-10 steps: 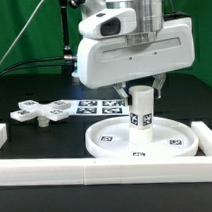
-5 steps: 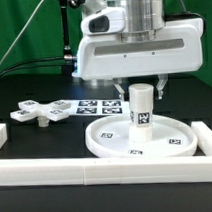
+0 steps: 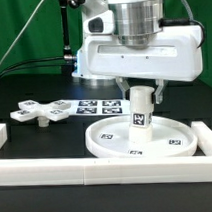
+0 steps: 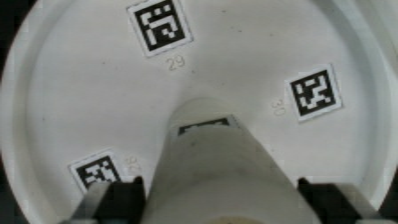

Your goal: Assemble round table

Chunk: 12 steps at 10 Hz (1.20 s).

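The large rimmed round disc lies flat near the front rail. The short cylindrical leg stands upright on the disc's middle. My gripper is straight above it, with a finger on each side of the leg's top, shut on the leg. In the wrist view the leg fills the space between my dark fingers, with the tagged disc beneath. My gripper is centred over the leg. The cross-shaped base piece lies on the table at the exterior view's left.
The marker board lies flat behind the disc. A long white border rail runs along the front. Short rail ends stand at the left and right. A green curtain hangs behind.
My hand has turned about its vertical axis over the leg. The tag faces on the leg have shifted round with it. The disc and base piece have not moved.
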Tool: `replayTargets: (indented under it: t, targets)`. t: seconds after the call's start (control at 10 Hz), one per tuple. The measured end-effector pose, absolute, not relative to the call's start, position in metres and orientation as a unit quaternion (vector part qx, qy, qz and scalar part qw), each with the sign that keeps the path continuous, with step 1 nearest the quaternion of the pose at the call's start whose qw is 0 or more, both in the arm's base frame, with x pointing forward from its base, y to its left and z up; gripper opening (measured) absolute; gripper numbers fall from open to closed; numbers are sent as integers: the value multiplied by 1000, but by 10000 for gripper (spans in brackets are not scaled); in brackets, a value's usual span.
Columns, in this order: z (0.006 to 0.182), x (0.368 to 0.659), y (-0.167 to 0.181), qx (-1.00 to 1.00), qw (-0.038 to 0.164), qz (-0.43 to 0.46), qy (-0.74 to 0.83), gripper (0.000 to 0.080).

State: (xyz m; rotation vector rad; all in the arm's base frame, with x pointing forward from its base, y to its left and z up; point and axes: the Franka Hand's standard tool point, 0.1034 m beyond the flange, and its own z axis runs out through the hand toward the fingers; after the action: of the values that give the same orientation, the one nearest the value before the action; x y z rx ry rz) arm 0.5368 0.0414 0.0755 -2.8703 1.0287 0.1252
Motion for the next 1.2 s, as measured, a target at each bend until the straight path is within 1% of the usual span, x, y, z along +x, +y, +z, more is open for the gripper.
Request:
replayTargets:
  t: [0.1,0.2,0.3,0.5,1.0,1.2]
  targets:
    - [75,537,42,-943,45,41,327,409]
    - [76,537,43,-953,45,37,297,568]
    - [77,540,46,-965,45,26,257,635]
    - [79,540,48,-989,48,19,138,645]
    - [78,540,47,-998,50,12,-21,649]
    - [70,544,48,-987,48,4,-151,649]
